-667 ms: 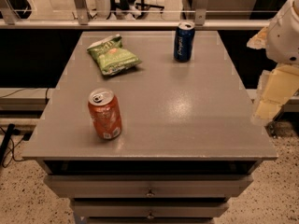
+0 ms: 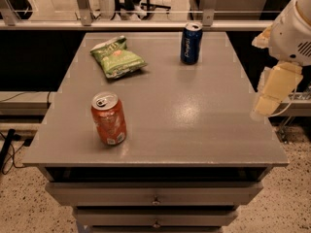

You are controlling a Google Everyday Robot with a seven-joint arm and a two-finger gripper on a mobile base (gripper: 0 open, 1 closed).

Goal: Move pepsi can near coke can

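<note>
Grey counter (image 2: 194,125) w/ drawers (image 2: 155,193) under its front edge. Taking the counter top as a clock face, 12 at the far edge:

Pepsi can (image 2: 191,43) stands upright at approx 1 o'clock, close to the far edge, dark blue w/ silver top, white lettering facing the camera.

Coke can (image 2: 109,119) stands upright at approx 8 o'clock, near the front-left, orange-red, tab on top visible, small white patch near its base. The 2 cans are well apart, diagonally across the counter.

Green chip bag (image 2: 117,57) lies flat at approx 11 o'clock, left of the pepsi can and not touching it.

Gripper (image 2: 269,101) hangs at approx 3 o'clock, just off the counter's right edge, pointing down, under the white arm (image 2: 291,33). It touches neither can. Open or closed: open.
</note>
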